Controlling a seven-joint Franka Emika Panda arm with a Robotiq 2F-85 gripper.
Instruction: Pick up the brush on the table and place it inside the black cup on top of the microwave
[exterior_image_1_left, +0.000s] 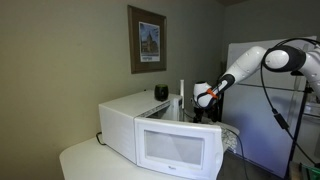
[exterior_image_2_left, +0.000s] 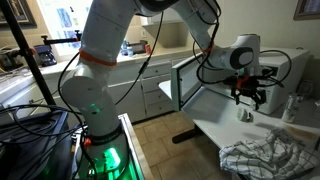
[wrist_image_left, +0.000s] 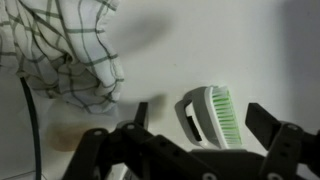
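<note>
The brush (wrist_image_left: 208, 112) has a white body and green bristles, not a dark one, and lies on the pale table (wrist_image_left: 230, 50). In the wrist view my gripper (wrist_image_left: 205, 135) is open, with a finger on each side of the brush and just above it. In an exterior view the gripper (exterior_image_2_left: 248, 96) hangs over the table (exterior_image_2_left: 225, 128) above a small white object (exterior_image_2_left: 243, 114), likely the brush. The black cup (exterior_image_1_left: 161, 92) stands on top of the white microwave (exterior_image_1_left: 165, 135). There the gripper (exterior_image_1_left: 205, 97) is behind the microwave, so the brush is hidden.
A checked cloth (wrist_image_left: 70, 50) lies crumpled beside the brush, and also shows in an exterior view (exterior_image_2_left: 262, 158). A thin white upright rod (exterior_image_1_left: 181, 95) stands near the cup. A framed picture (exterior_image_1_left: 147, 40) hangs on the wall. A black cable (wrist_image_left: 27, 115) runs past the cloth.
</note>
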